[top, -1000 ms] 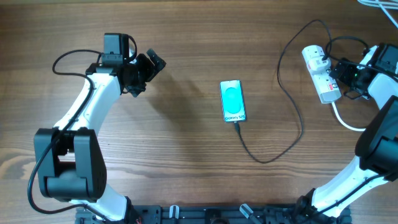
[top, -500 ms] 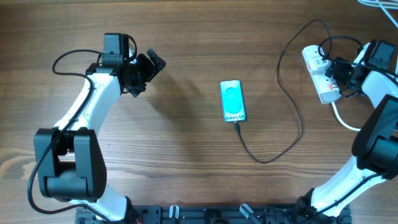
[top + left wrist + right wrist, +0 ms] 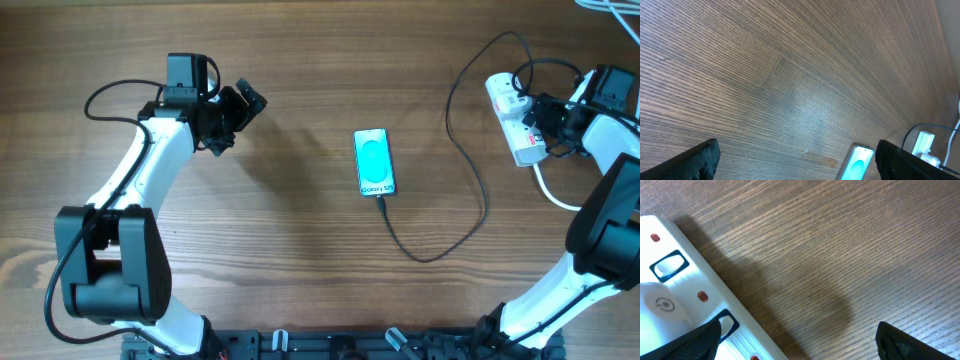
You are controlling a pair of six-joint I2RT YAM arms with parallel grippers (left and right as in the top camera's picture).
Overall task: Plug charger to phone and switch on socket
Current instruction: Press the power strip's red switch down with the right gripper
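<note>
Right pincer hangs wide open over the socket at two o'clock, left pincer open at ten, phone lit centre.

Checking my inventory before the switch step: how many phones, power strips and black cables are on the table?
Slim teal-screened smartphone: 1
White oblong plastic power strip: 1
Long thin black charger cable: 1
Total: 3
</note>
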